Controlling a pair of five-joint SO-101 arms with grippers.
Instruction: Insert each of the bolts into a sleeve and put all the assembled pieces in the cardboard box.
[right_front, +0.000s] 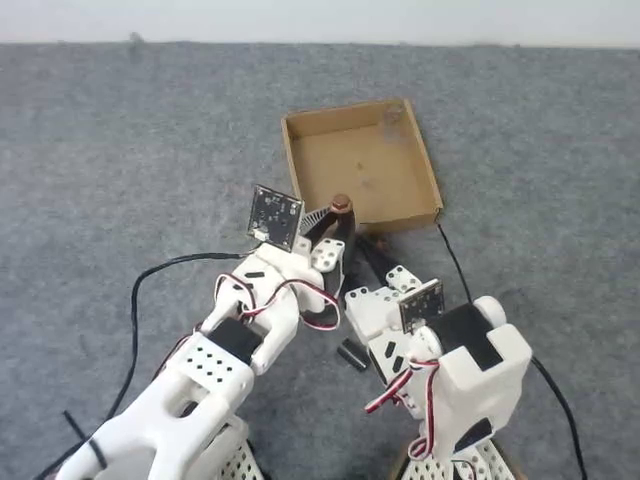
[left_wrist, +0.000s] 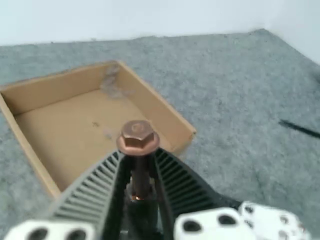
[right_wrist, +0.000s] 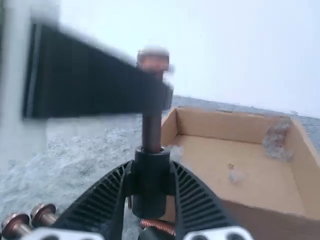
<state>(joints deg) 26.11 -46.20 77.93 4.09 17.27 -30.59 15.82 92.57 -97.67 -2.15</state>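
My left gripper (right_front: 338, 224) (left_wrist: 137, 167) is shut on a copper bolt (left_wrist: 138, 137) (right_front: 340, 206), head up, just in front of the cardboard box (right_front: 410, 175). In the right wrist view my right gripper (right_wrist: 150, 175) is shut on a black sleeve (right_wrist: 150, 182). The bolt's shaft (right_wrist: 151, 127) runs down into the sleeve's top, and copper thread (right_wrist: 160, 224) shows below the sleeve. The left gripper's finger (right_wrist: 95, 92) crosses that view at the bolt's head (right_wrist: 154, 59). In the high view my right gripper (right_front: 368, 255) sits beside the left one.
The open box (left_wrist: 35, 97) (right_wrist: 240, 125) holds only scraps of clear film. Two loose copper bolts (right_wrist: 27, 220) lie on the grey carpet near my right gripper. A spare black sleeve (right_front: 351, 354) lies between the two arms. Black cables (right_front: 135, 320) trail across the carpet.
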